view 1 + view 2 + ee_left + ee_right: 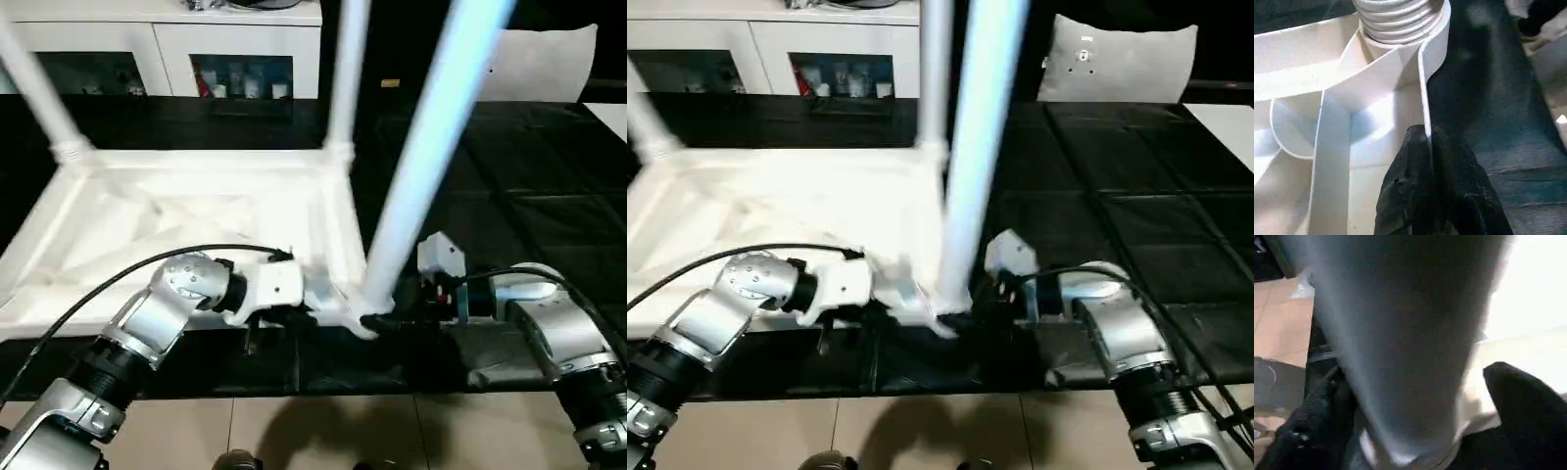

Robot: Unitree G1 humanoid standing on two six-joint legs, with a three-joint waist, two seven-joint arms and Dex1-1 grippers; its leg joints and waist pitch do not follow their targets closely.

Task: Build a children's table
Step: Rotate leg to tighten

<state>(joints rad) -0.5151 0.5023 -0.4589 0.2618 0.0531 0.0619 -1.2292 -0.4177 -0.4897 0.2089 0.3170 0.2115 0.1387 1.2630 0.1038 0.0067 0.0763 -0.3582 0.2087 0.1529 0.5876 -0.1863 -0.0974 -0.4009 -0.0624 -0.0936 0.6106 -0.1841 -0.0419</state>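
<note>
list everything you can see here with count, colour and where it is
tabletop: one, white, upside down on the black surface, ribbed underside up
legs: three, white, standing in corner sockets; near right, far right, far left
black surface: one, under and to the right of the tabletop
cabinet: one, white with glass doors, behind the table
cushion: one, white, far right at the back
floor: beige tiles, nearest the robot
left tool: one, black fingers shut on the tabletop's rim near the right corner
right tool: one, black fingers open either side of the near right leg's base
forearms: two, silver, left, right
</note>
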